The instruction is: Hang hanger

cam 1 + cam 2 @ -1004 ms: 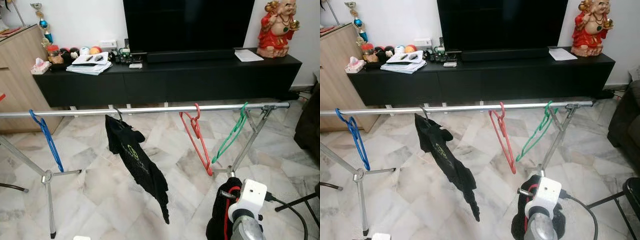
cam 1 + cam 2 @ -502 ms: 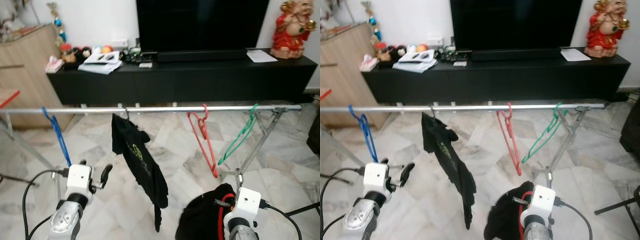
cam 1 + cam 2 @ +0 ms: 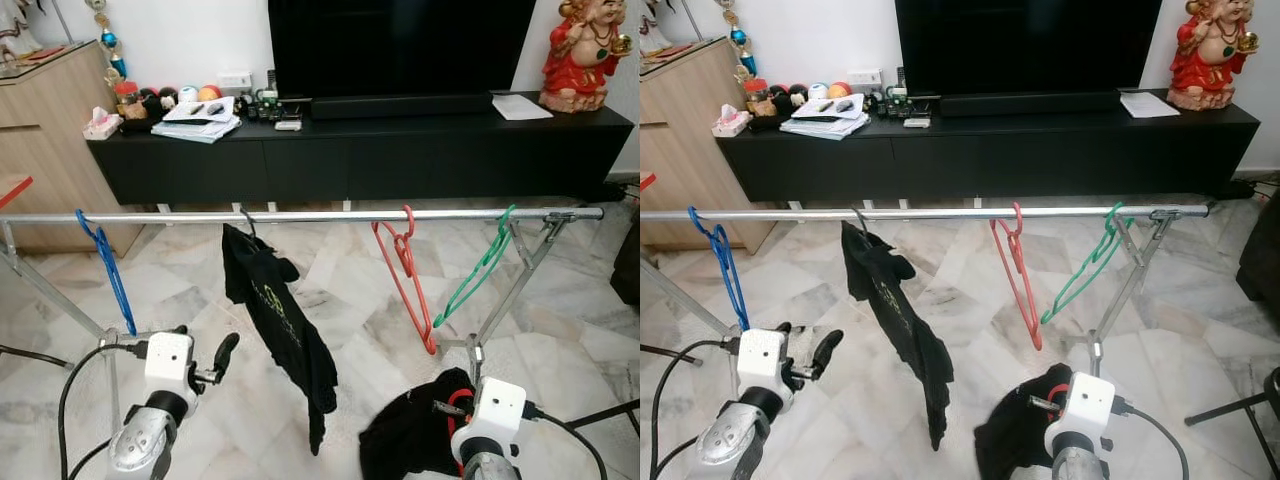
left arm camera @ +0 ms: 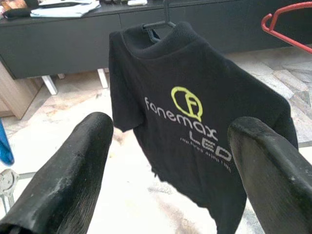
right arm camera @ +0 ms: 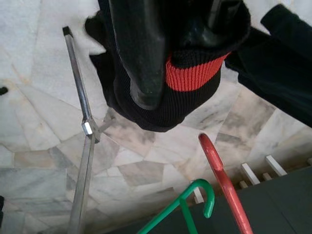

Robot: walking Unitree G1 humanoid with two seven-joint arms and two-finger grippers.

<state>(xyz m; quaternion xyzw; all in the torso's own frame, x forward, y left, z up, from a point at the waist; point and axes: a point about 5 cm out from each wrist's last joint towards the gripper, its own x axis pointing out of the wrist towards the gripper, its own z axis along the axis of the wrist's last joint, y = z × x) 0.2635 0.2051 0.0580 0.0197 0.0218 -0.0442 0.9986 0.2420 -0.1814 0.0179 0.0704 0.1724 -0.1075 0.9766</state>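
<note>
**Garment held low at right; left arm now raised, nothing new on the rail**

The item to be hung, a black garment with a red-striped collar (image 5: 195, 73), is clamped in the right gripper (image 5: 161, 63), whose fingers are closed on the collar fabric. In the head views it hangs as a dark bundle (image 3: 415, 435) at about 5 o'clock, below the rail (image 3: 330, 215) and well apart from it. Whether a hanger sits inside the garment cannot be told.

The left gripper (image 4: 168, 161) is released, fingers spread wide with nothing between them, and faces the black printed T-shirt (image 3: 275, 320) already hanging at the rail's middle. In the left eye view it sits at about 7 o'clock (image 3: 222, 358).

Change noted: one second ago the left arm was out of view; it has since risen into frame. The camera has shifted as well, so the rack's apparent displacement is discounted. The right gripper's load remains low.

On the rail: blue hanger (image 3: 105, 270) at 9 o'clock, red hanger (image 3: 405, 285) and green hanger (image 3: 475, 270) toward 3 o'clock, both bare.

Judgement: the hang has not begun. The raised, open left gripper suggests preparation for a two-handed lift. The free stretch between T-shirt and red hanger appears the likeliest target.
</note>
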